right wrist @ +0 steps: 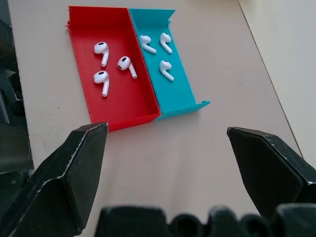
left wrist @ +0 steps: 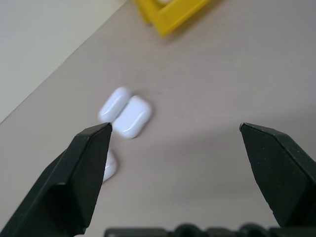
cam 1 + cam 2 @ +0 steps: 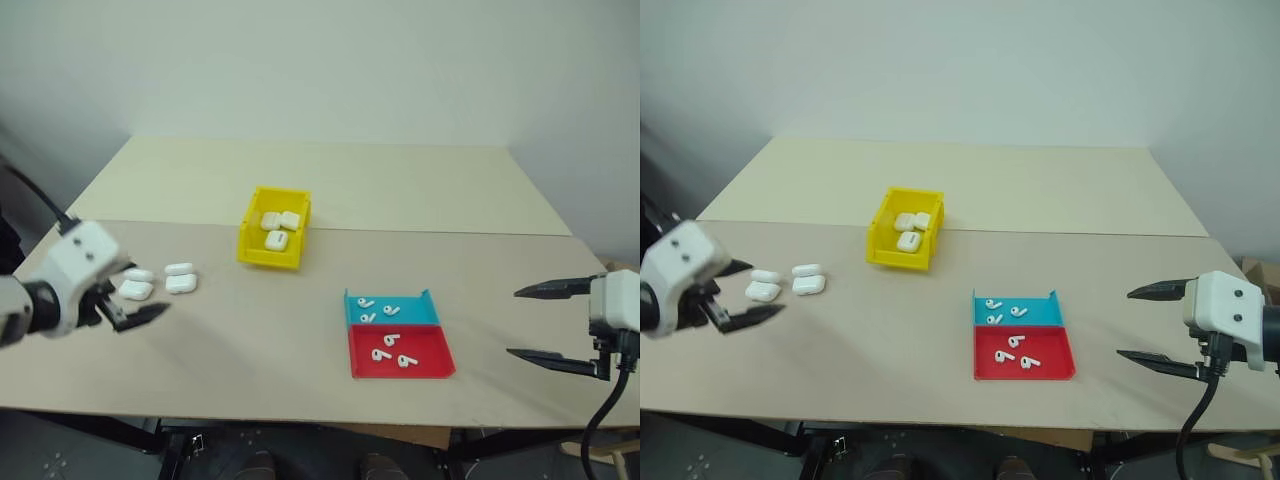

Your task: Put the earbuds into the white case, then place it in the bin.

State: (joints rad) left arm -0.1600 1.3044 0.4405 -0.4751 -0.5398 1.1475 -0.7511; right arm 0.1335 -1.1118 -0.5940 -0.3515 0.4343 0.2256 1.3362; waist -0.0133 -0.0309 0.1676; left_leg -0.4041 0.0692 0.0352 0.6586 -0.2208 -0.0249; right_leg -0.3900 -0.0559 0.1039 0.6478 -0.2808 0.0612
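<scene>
Earbuds (image 1: 123, 64) lay loose in two shallow trays near the right side of the table (image 3: 300, 330): three in the red tray (image 1: 118, 106) and three in the blue tray (image 1: 180, 91), which touched each other along one side. Three white cases (image 3: 160, 282) sat grouped on the left part of the table, near the left gripper (image 3: 135, 300). That gripper hovered above the table with its fingers spread wide and empty. The right gripper (image 3: 550, 320) hung at the right edge, fingers also spread wide, holding nothing. The yellow bin (image 3: 272, 252) stood between them, farther back, with three more cases (image 3: 277, 228) inside.
</scene>
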